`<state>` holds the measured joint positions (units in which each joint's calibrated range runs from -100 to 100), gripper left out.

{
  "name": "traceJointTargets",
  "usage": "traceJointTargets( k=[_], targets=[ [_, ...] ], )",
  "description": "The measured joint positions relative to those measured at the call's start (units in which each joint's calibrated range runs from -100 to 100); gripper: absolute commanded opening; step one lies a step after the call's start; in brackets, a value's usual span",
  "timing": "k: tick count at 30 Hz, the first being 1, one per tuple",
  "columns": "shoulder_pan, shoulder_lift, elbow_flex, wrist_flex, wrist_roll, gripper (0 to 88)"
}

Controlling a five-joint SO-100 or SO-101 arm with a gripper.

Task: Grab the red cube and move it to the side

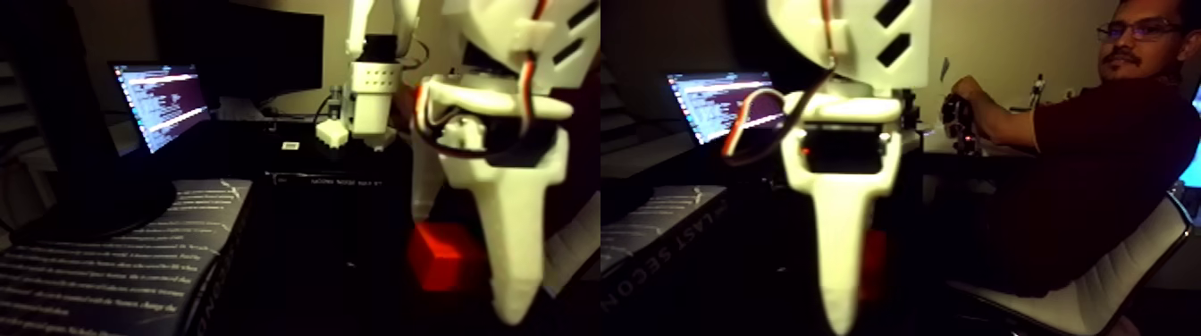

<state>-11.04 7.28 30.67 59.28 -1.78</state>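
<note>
The red cube (444, 256) sits low in the left half of the fixed view, on or just above a dark surface. In the right half only a thin red strip of the cube (874, 264) shows. My white gripper (514, 299) hangs close to the camera, blurred, with one long finger (511, 250) pointing down across the cube's right edge. In the right half the same finger (840, 268) covers most of the cube. The second finger is not clearly visible, so I cannot tell whether the jaws hold the cube.
A lit laptop screen (165, 103) stands at the back left, with a book (116, 259) with white print in front of it. Another white arm (371, 98) stands behind a black box (326, 183). A person (1099, 152) sits on a chair at the right, hand (963, 94) on a control handle.
</note>
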Motion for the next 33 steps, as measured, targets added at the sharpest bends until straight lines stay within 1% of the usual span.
traceJointTargets(
  k=[12,16,28,30,33],
  targets=[
    [-1.54,0.0,0.0,0.0,0.05,42.4],
    [0.08,0.0,0.0,0.0,-0.1,42.4],
    [0.31,0.0,-0.36,0.0,-0.68,42.1],
    [0.39,0.0,-0.36,0.0,-0.68,38.5],
    [0.39,0.0,-0.36,0.0,-0.68,29.0]
  ],
)
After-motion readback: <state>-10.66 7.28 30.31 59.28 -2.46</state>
